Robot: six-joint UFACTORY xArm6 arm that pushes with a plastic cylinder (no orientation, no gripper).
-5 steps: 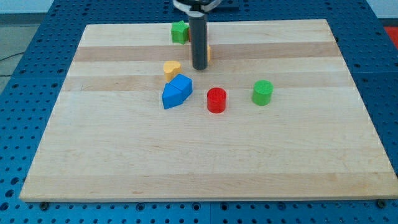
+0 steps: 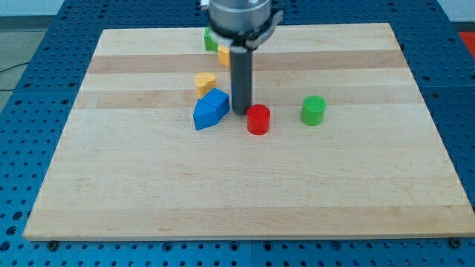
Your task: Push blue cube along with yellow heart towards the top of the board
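spanning most of the view is the wooden board (image 2: 245, 185), pale planks laid on a blue pegboard table (image 2: 30, 89) that shows around its edges. my rod (image 2: 241, 78) comes down from a grey mount (image 2: 237, 18) near the view's top and stands upright, and my tip (image 2: 241, 112) rests on the board in the narrow gap between two blocks. i have no fingers to close or open, so there is nothing clenched or released here; the tip grips nothing and only stands beside the blocks. just to the tip's left, in the view, is the blue cube (image 2: 217, 103), close enough that i cannot tell whether it touches the rod. pressed against that cube's lower left side is a second blue block (image 2: 202, 116), wedge-like in shape, so the two read as one blue cluster. just to the tip's right and a little toward the view's bottom sits the red cylinder (image 2: 258, 119), right against the tip in the view, with no gap seen. farther right of the tip, well apart, stands the green cylinder (image 2: 313, 110). up and left of the tip, just above the blue cube, lies the yellow heart (image 2: 205, 81). behind the rod, toward the view's top, a green block (image 2: 211, 38) and an orange block (image 2: 224, 54) peek out, both partly hidden, their shapes unclear.
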